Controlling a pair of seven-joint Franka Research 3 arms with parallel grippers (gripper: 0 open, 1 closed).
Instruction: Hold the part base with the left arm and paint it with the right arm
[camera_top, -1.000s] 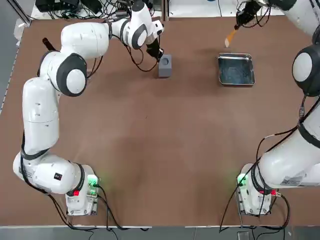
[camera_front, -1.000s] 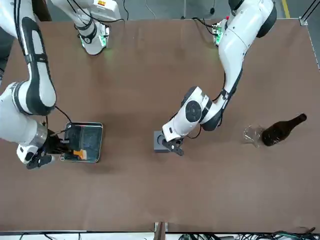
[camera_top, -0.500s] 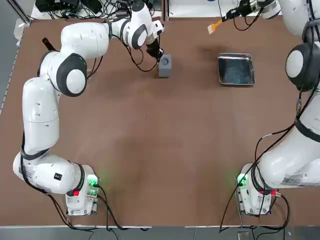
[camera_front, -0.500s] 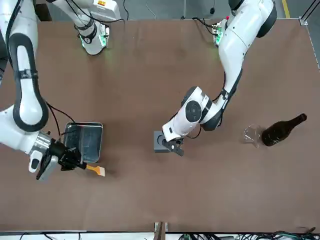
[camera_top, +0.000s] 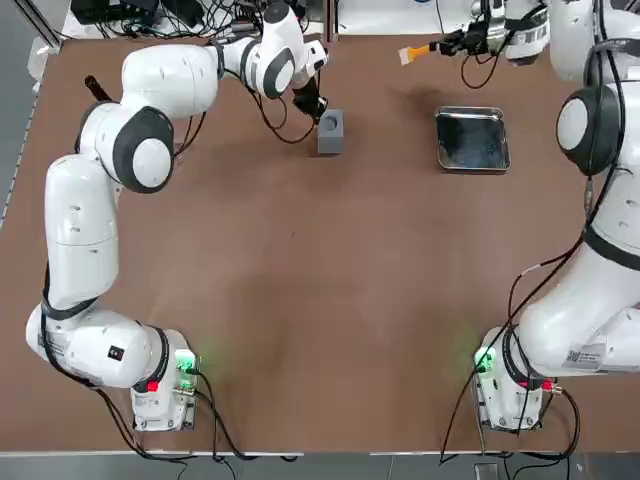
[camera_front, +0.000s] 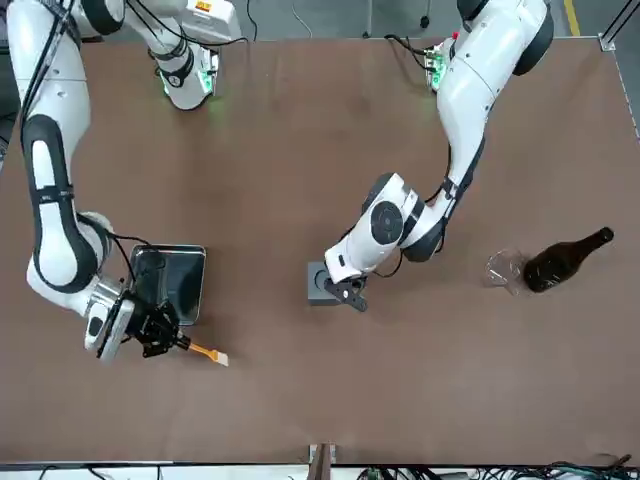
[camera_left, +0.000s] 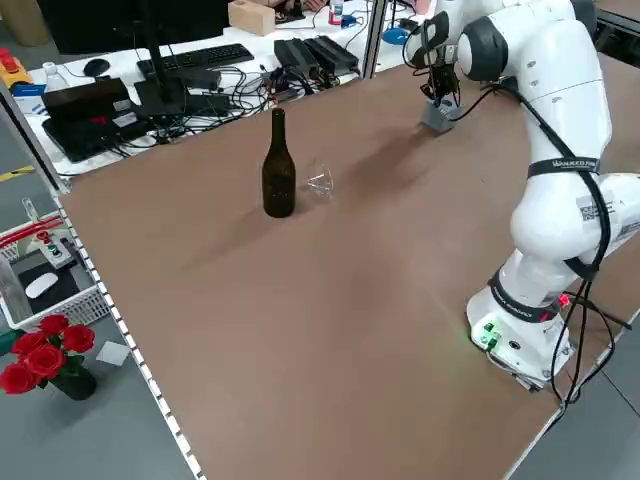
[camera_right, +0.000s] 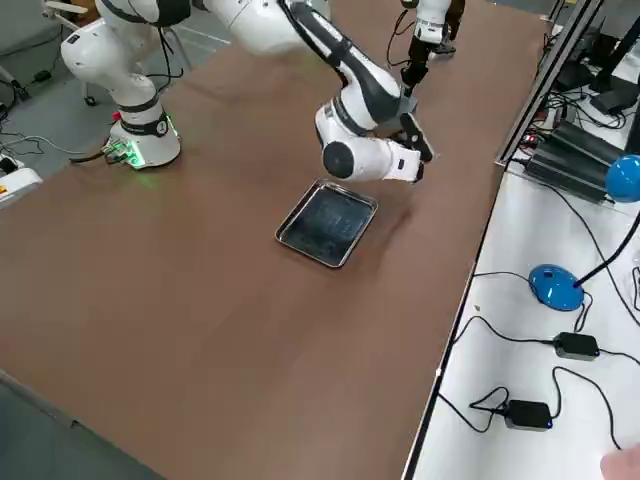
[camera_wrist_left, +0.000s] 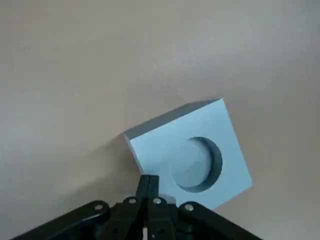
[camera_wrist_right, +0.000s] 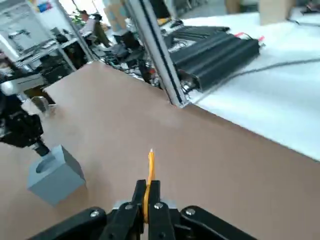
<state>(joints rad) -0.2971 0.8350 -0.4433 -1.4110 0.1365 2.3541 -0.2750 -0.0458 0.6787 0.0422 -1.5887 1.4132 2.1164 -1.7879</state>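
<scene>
The part base (camera_top: 330, 130), a small grey cube with a round recess on top, stands on the brown table near the far edge, also seen in the front view (camera_front: 320, 283). My left gripper (camera_top: 312, 105) is shut, and its joined fingertips (camera_wrist_left: 148, 181) hover just above the cube's (camera_wrist_left: 192, 150) edge. My right gripper (camera_top: 455, 44) is shut on an orange-handled brush (camera_top: 415, 52) held level above the table. The brush tip (camera_front: 222, 358) points toward the cube, well short of it. In the right wrist view the brush (camera_wrist_right: 150, 170) aims past the cube (camera_wrist_right: 55, 175).
A steel tray (camera_top: 470, 110) lies on the table near the cube, beside the right gripper (camera_front: 160, 335). A dark bottle (camera_front: 560, 260) and a small clear glass (camera_front: 505, 270) stand at the robot's far left. Desks with cables border the far edge.
The right gripper has carried the brush off the tray toward the far edge and swung it level, tip toward the cube. The left gripper and cube have not moved.
</scene>
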